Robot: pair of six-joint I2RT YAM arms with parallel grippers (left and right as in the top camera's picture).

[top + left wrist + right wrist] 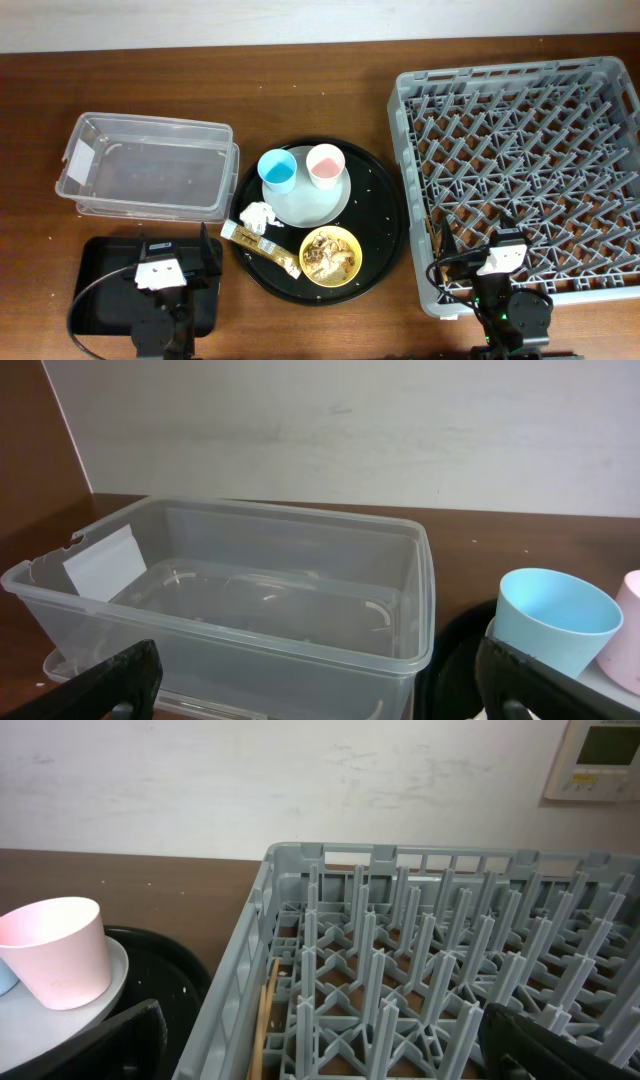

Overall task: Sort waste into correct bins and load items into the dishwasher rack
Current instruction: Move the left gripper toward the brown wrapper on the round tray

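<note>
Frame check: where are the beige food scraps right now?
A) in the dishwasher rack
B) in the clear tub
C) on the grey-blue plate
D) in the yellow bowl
D: the overhead view shows the food scraps lying inside the yellow bowl on the round black tray, and none show in the clear tub.

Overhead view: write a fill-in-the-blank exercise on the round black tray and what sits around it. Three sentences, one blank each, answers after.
1. The blue cup and the pink cup both stand on the pale grey-blue ____.
2. The beige food scraps lie in the ____ bowl.
3. In the overhead view the clear tub sits to the ____ of the round black tray.

Missing words: plate; yellow; left.
</note>
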